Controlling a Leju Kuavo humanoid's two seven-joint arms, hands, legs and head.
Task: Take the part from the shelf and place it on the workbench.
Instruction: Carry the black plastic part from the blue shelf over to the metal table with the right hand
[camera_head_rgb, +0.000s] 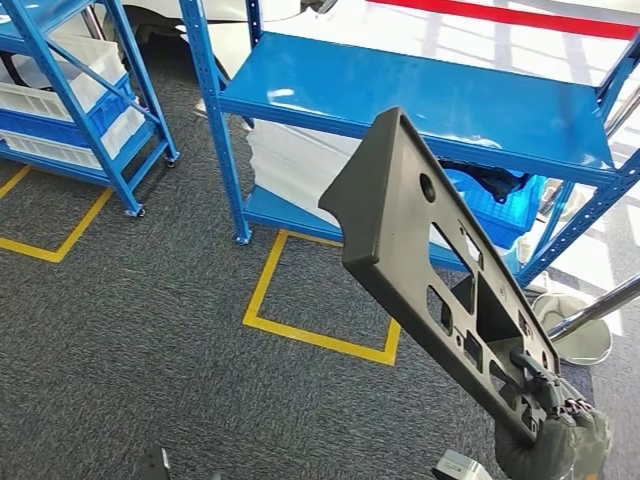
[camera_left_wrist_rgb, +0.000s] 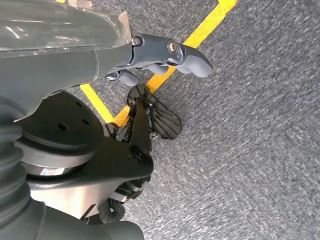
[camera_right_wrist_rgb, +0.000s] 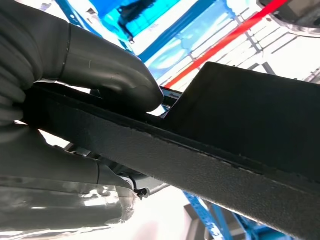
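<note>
Part (camera_head_rgb: 423, 260) rises slantwise over the carpet before the blue shelf (camera_head_rgb: 423, 100), right hand (camera_head_rgb: 555, 435) clamping its lower end. Right wrist view reveals the thumb (camera_right_wrist_rgb: 109, 70) pressed along its edge; left hand (camera_left_wrist_rgb: 166, 55) hangs over the floor, fingers apart, holding nothing.

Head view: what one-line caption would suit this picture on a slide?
Robot's right hand holds a long dark grey plastic part up over grey carpet, before a blue metal shelf.
</note>
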